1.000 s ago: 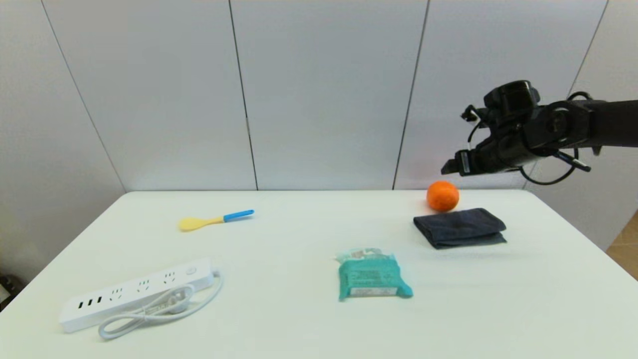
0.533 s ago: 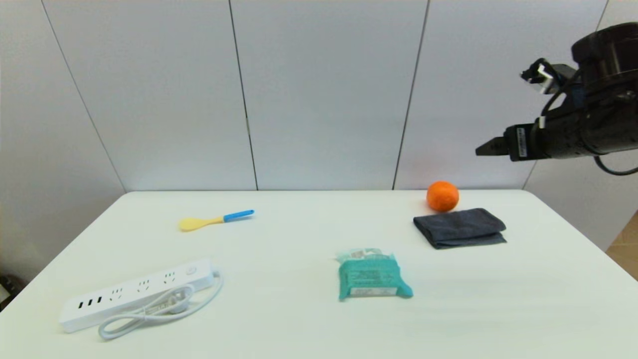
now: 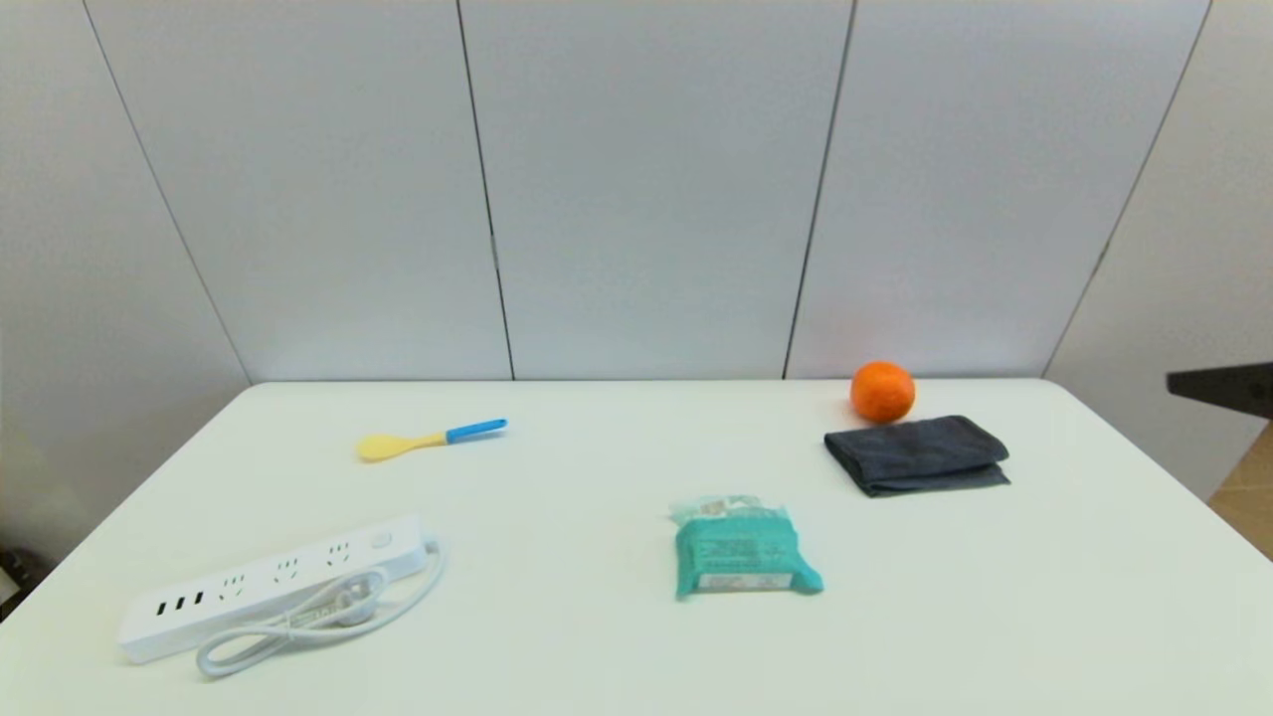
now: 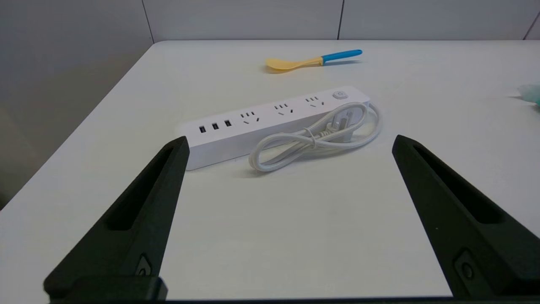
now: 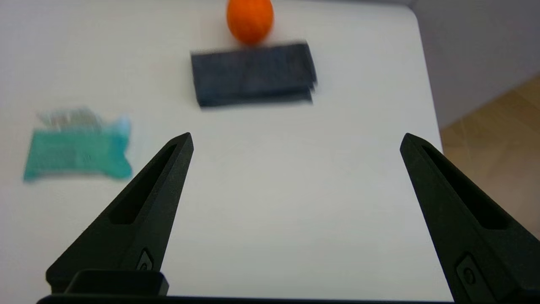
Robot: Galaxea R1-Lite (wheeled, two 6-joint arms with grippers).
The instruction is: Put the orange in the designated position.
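Resting free at one o'clock, the small glossy orange (image 3: pixel 882 391) touches the folded dark-grey cloth (image 3: pixel 917 454); right gripper (image 5: pixel 295 139) and parked left gripper (image 4: pixel 289 141) both gape empty, suggesting placement is done.

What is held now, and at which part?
Nothing: the left gripper and the right gripper are open and empty; the orange lies on the table.

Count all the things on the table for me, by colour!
Orange: 1, the orange
Dark grey: 1, the folded cloth
Teal: 1, the packet
White: 1, the power strip
Yellow and blue: 1, the spoon
Total: 5
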